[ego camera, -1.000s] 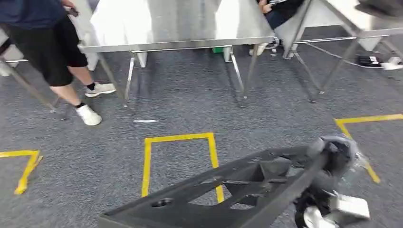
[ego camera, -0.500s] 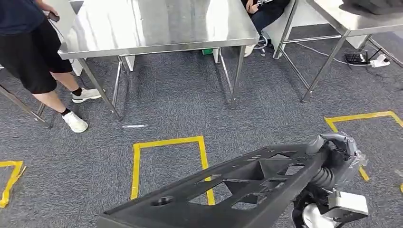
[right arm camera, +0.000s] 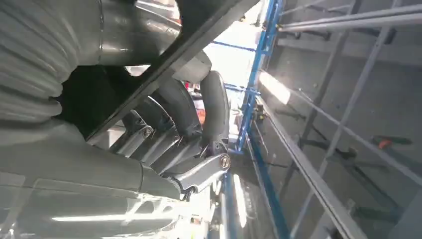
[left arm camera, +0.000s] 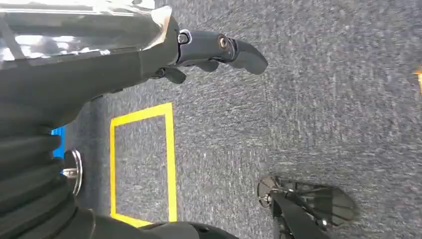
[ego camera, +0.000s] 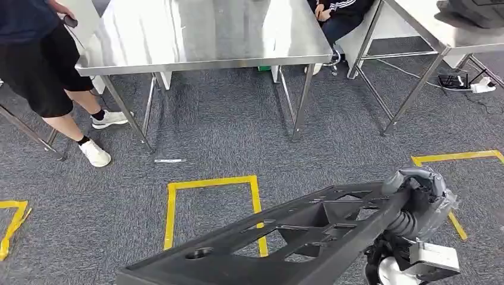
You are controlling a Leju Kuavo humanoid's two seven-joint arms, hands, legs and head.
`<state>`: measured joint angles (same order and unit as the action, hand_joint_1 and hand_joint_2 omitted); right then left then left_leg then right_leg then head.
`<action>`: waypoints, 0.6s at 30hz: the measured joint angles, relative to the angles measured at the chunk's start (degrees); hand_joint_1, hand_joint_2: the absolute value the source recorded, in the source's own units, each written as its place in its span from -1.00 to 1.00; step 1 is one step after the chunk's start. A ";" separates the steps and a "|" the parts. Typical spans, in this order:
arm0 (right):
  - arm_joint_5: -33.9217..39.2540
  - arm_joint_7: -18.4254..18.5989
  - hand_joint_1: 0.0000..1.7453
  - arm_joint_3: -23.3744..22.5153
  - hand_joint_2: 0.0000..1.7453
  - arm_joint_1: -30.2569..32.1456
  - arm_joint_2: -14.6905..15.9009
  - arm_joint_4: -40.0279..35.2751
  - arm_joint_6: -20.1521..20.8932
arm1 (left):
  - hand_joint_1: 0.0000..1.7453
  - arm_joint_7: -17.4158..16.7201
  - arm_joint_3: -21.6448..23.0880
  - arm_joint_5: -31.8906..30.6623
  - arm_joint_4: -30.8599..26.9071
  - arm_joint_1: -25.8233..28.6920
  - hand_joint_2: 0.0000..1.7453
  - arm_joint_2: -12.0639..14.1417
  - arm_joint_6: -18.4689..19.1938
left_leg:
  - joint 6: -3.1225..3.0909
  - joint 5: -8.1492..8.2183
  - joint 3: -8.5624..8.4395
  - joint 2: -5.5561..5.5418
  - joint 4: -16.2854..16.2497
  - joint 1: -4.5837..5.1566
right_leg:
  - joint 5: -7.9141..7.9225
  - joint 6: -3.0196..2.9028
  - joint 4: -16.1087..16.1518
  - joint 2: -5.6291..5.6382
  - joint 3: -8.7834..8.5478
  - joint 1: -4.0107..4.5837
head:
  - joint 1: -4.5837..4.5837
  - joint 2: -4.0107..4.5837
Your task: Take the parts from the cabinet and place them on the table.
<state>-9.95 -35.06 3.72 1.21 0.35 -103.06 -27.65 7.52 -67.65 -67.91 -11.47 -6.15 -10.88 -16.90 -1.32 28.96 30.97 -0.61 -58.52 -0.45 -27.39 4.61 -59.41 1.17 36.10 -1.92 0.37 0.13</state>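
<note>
A large black openwork frame part (ego camera: 355,242) slants across the bottom of the head view, carried above the carpet. My right hand (ego camera: 417,200) grips its far right end; in the right wrist view the fingers (right arm camera: 215,107) curl around the part's black bar (right arm camera: 211,22). My left hand (left arm camera: 209,47) hangs over the floor with its fingers loosely apart and nothing in them. A steel table (ego camera: 202,35) with a bare shiny top stands ahead, across the carpet.
A person in black shorts (ego camera: 41,71) stands at the table's left corner. Someone sits behind it (ego camera: 342,12). A second steel table (ego camera: 443,32) stands at the right with cables underneath. Yellow tape squares (ego camera: 211,183) mark the grey carpet.
The whole picture has shifted as the camera moved; the steel table now shows more of its top. The black part stays in my right hand's grip.
</note>
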 joint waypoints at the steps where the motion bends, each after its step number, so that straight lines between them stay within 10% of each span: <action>1: -0.13 0.17 1.00 0.02 1.00 0.05 0.00 0.04 0.13 | -1.00 -0.09 0.07 0.00 0.00 -0.09 1.00 -0.04 -0.02 | 0.35 0.18 0.28 -0.05 -0.01 0.01 | 1.65 -0.90 -0.37 -0.11 -0.49 0.13 | -0.24 0.00; 5: -0.61 0.17 1.00 0.09 1.00 -1.19 -0.15 0.09 0.63 | -1.00 -0.28 0.15 0.13 0.00 -0.02 1.00 -0.04 -0.11 | 1.25 1.65 0.84 0.07 -2.37 -0.31 | 1.17 -2.90 -0.05 -1.12 -1.66 -0.10 | -0.55 0.00; 9: -0.74 0.22 1.00 0.26 1.00 -1.54 -0.33 0.46 0.96 | -1.00 -0.44 0.17 0.28 0.00 0.17 1.00 -0.09 -0.13 | 1.73 7.21 9.90 0.22 -17.24 -0.30 | 0.46 -3.94 -0.06 -2.47 -2.10 0.58 | -0.77 0.00; 12: -0.76 0.24 1.00 0.42 1.00 -1.72 -0.37 0.66 1.03 | -1.00 -0.48 0.17 0.35 0.00 0.34 1.00 -0.11 -0.13 | 0.66 1.16 7.70 0.72 -9.53 -0.09 | -0.06 -4.27 -0.04 -3.53 -2.91 1.09 | -0.75 0.00; 14: -0.76 0.24 1.00 0.44 1.00 -1.94 -0.42 0.68 1.03 | -1.00 -0.48 0.17 0.35 -0.02 0.20 1.00 0.04 -0.17 | -0.78 -2.57 4.02 4.24 -1.31 0.76 | -0.34 -4.23 0.04 -4.18 -3.42 1.19 | -0.75 0.00; 15: -0.76 0.26 1.00 0.42 1.00 -1.99 -0.44 0.74 1.05 | -1.00 -0.50 0.17 0.37 0.00 0.00 1.00 0.11 -0.22 | -0.76 -0.69 4.18 4.82 -1.05 1.03 | -0.51 -3.84 0.02 -4.60 -3.49 1.65 | -0.55 0.00; 18: -0.85 0.44 1.00 0.55 1.00 -2.16 -0.63 1.03 1.24 | -1.00 -0.52 0.17 0.72 0.00 0.10 1.00 0.06 -0.35 | -1.38 -1.82 4.21 3.13 -0.82 1.60 | -0.86 -2.96 0.32 -6.25 -3.92 1.42 | -0.75 0.00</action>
<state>-10.80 -34.62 4.26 -0.95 -0.28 -102.03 -26.40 6.99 -67.47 -67.19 -11.47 -6.06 -10.82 -17.24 -2.70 27.14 35.17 2.52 -59.33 1.15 -28.25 1.65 -59.09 -5.08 32.18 -0.51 -0.37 0.13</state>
